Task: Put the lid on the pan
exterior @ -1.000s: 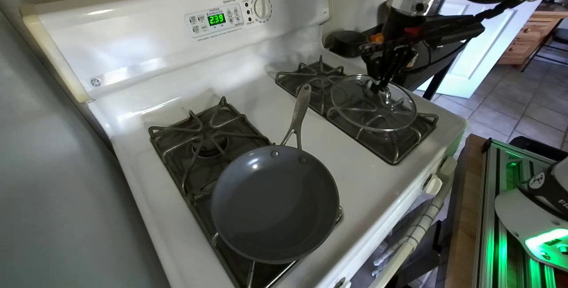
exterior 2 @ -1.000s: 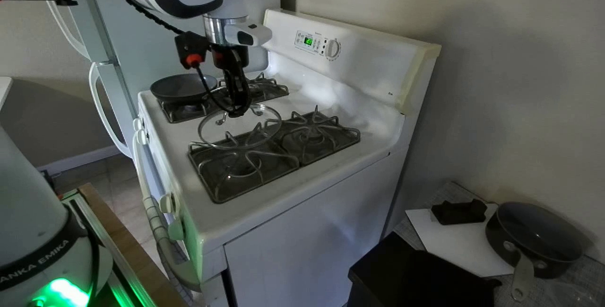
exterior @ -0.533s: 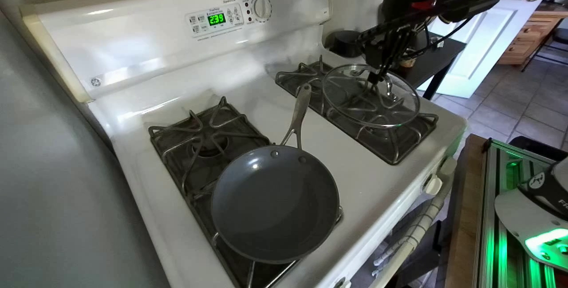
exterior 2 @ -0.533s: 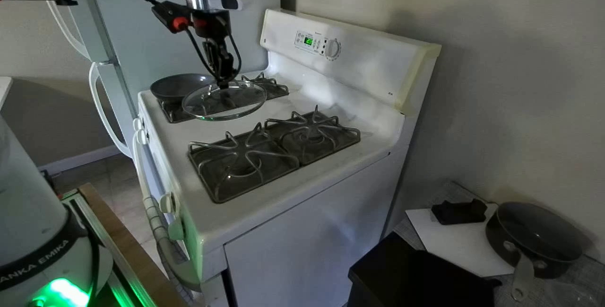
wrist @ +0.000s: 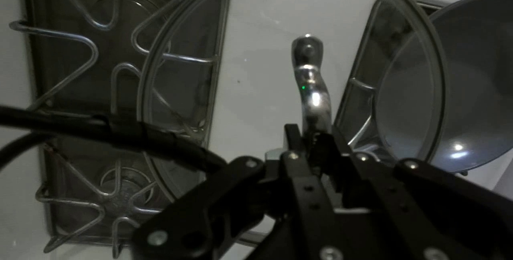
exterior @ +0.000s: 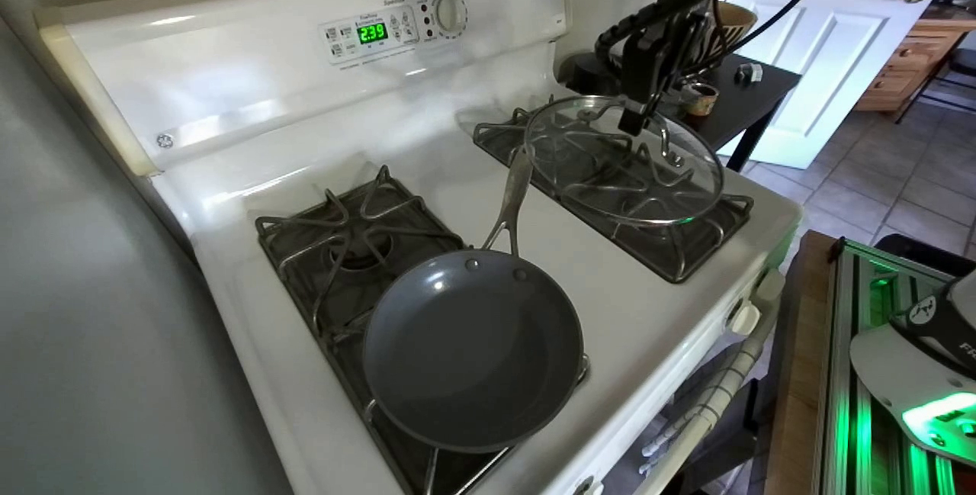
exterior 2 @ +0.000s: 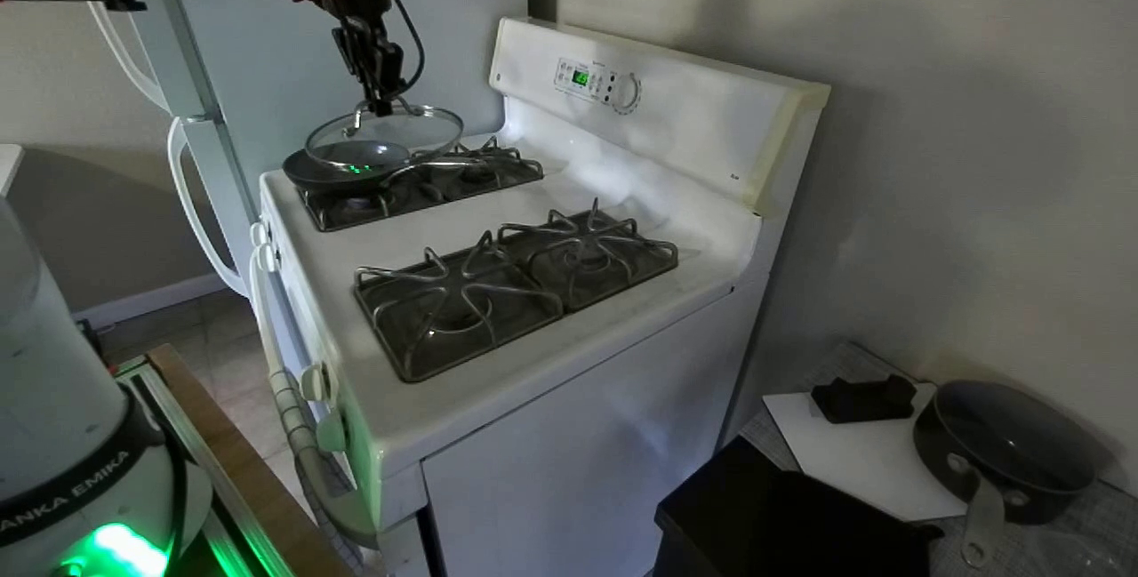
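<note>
The lid (exterior: 602,175) is clear glass with a thin metal rim and an arched metal handle (wrist: 314,95). It hangs raised above the stove, slightly tilted. My gripper (exterior: 635,117) is shut on that handle, as the wrist view (wrist: 314,136) shows. The dark grey pan (exterior: 473,350) rests on a burner grate, its metallic handle pointing to the stove's back. In an exterior view the lid (exterior 2: 418,128) overlaps the pan (exterior 2: 307,170) in the picture. In the wrist view the pan (wrist: 477,87) is at the right, and the lid's rim overlaps only its near edge.
The white stove (exterior: 610,297) has burner grates (exterior 2: 453,301) under and beside the lid. Its raised back panel (exterior: 267,45) stands behind. A dark saucepan (exterior 2: 1005,444) and a black box (exterior 2: 791,515) are beside the stove. A towel (exterior 2: 307,435) hangs on the oven handle.
The gripper has lifted the lid off the burner grates and carried it up and toward the pan, with the lid still held by its handle. The pan has not moved.
</note>
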Action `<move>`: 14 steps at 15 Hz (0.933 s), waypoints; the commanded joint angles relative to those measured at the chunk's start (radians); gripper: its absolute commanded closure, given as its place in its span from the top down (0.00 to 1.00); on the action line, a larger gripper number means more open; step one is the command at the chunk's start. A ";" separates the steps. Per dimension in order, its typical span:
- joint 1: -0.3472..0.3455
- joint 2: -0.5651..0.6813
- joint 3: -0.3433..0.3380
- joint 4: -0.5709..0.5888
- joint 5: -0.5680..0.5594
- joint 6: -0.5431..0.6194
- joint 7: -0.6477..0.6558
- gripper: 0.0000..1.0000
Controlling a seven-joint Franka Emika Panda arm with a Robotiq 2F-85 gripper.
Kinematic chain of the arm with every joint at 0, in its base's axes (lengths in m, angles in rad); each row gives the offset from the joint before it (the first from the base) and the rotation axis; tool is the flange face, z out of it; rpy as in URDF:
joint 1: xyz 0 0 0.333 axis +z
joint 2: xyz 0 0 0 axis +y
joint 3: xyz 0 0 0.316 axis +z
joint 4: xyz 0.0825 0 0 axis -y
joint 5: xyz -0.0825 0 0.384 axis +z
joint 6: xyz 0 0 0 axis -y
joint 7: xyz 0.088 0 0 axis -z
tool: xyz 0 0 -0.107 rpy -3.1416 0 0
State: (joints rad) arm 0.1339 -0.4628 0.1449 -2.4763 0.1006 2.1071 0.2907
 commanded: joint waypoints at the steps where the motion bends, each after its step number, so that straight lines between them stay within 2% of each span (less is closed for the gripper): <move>1: -0.008 -0.001 0.012 0.005 0.006 -0.005 -0.006 0.10; 6: -0.009 0.002 0.011 0.005 0.006 -0.005 -0.011 0.10; 7: -0.009 0.002 0.011 0.005 0.006 -0.005 -0.012 0.03; 8: -0.003 0.007 0.015 0.009 0.011 -0.002 -0.011 0.03; 14: 0.032 0.067 0.088 0.066 -0.003 0.028 0.005 0.03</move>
State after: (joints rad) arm 0.1515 -0.4293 0.1991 -2.4549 0.1013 2.1107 0.2837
